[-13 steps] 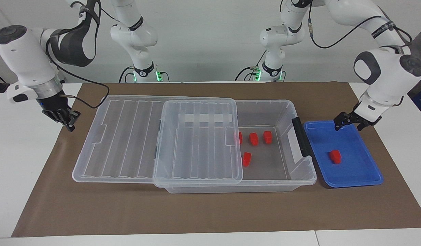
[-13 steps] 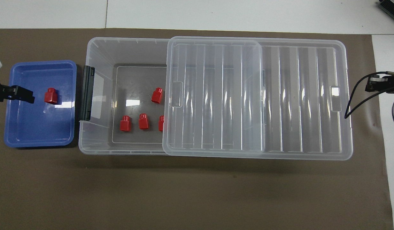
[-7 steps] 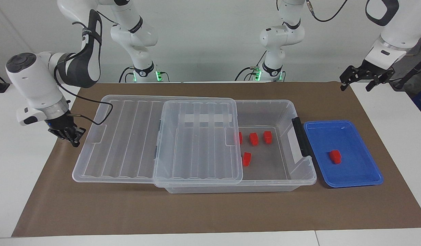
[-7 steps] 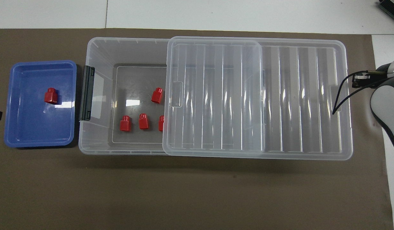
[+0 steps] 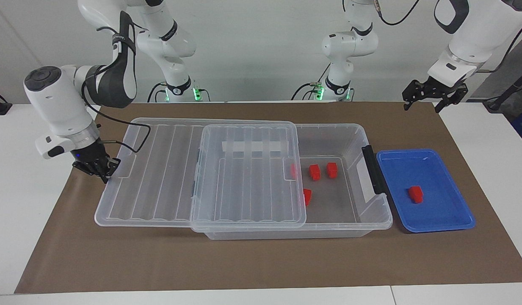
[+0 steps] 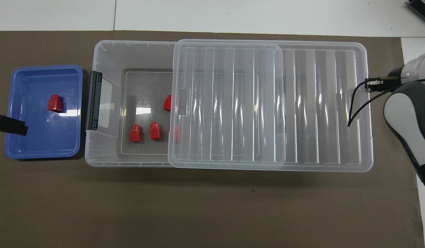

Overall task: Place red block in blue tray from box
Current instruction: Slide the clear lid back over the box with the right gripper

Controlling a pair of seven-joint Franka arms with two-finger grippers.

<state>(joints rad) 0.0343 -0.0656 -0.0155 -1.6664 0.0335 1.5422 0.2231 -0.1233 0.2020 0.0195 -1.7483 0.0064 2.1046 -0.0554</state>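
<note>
Facing view: red block (image 5: 415, 194) in blue tray (image 5: 451, 222), left hand (image 5: 428, 99) raised apart.

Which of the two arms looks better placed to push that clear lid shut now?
The right: the right gripper is at the lid's overhanging end. The left gripper hangs raised by the blue tray.

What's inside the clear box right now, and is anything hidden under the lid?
Inside the box, two red blocks lie uncovered. Two more sit at the lid edge, one partly covered, one seen only through the clear plastic. Nothing else shows through the lid.
</note>
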